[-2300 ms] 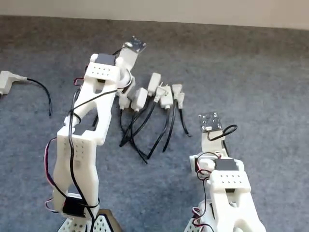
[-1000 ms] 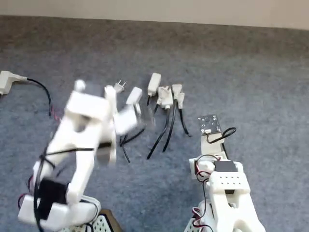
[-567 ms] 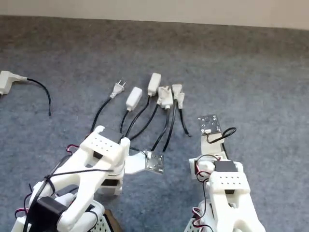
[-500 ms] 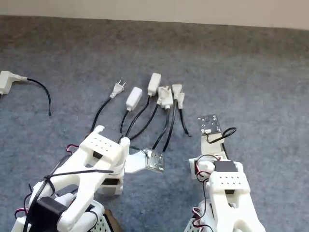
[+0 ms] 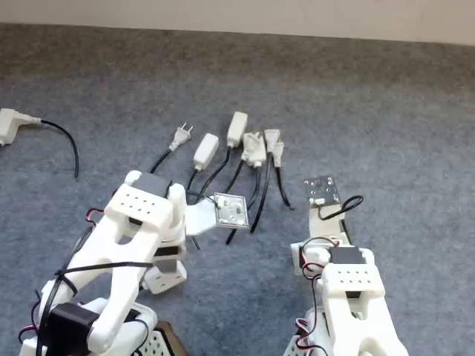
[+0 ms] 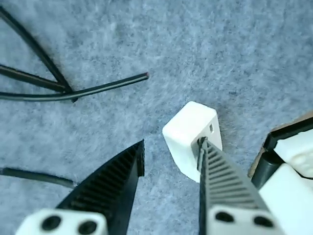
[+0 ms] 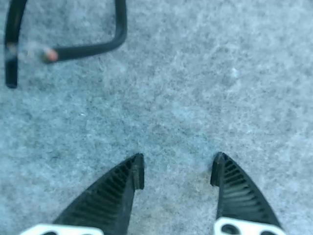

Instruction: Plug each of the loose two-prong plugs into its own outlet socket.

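No word, number or sign can be read anywhere. The white block point(image 6: 188, 132) on the tabletop has a small dark mark on one face, too small to tell. The small board point(image 5: 230, 210) on one arm's wrist shows only tiny unreadable specks.

Ahead of both arms I have a row across the carpet point(image 5: 386, 111): a two-prong plug point(image 5: 180, 136) at its left end and four corded blocks point(image 5: 237, 128) to its right, their cords point(image 5: 256, 211) trailing back toward the arms. Another corded block point(image 5: 9, 124) lies far left, well apart. A loose socket block point(image 6: 191, 137) sits under the left gripper point(image 6: 171, 145), near that arm's base.
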`<state>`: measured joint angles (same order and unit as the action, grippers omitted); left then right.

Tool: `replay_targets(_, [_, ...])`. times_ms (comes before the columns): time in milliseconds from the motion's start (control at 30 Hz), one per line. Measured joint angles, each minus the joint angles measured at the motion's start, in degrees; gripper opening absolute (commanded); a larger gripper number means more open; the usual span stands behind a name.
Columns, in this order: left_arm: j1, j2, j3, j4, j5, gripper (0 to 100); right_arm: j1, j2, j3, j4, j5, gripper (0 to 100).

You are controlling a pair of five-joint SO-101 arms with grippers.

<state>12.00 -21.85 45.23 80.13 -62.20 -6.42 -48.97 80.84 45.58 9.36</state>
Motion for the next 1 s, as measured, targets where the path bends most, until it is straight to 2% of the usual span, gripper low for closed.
replay_targets(167, [-1.6, 0.0, -1.1, 1.6, 0.0, 19, 0.0, 0.0, 0.0, 0.0, 0.0, 22.4])
replay_targets(367, [-9.4, 0.0, -12.0, 3.5, 4.4, 19, 0.0, 0.0, 0.0, 0.0, 0.0, 22.4])
replay_targets(467, [-8.8, 0.0, -11.4, 7.5, 5.0, 19, 0.0, 0.0, 0.0, 0.0, 0.0, 22.4])
replay_targets(567, [-6.5, -0.1, -6.1, 8.2, 5.3, 19, 0.0, 0.0, 0.0, 0.0, 0.0, 22.4])
replay_targets(767, [-4.2, -0.2, 5.9, 0.2, 5.3, 19, 0.0, 0.0, 0.0, 0.0, 0.0, 22.4])
replay_targets(1000, [-4.1, -1.1, 12.6, -10.0, 5.4, 19, 0.0, 0.0, 0.0, 0.0, 0.0, 22.4])
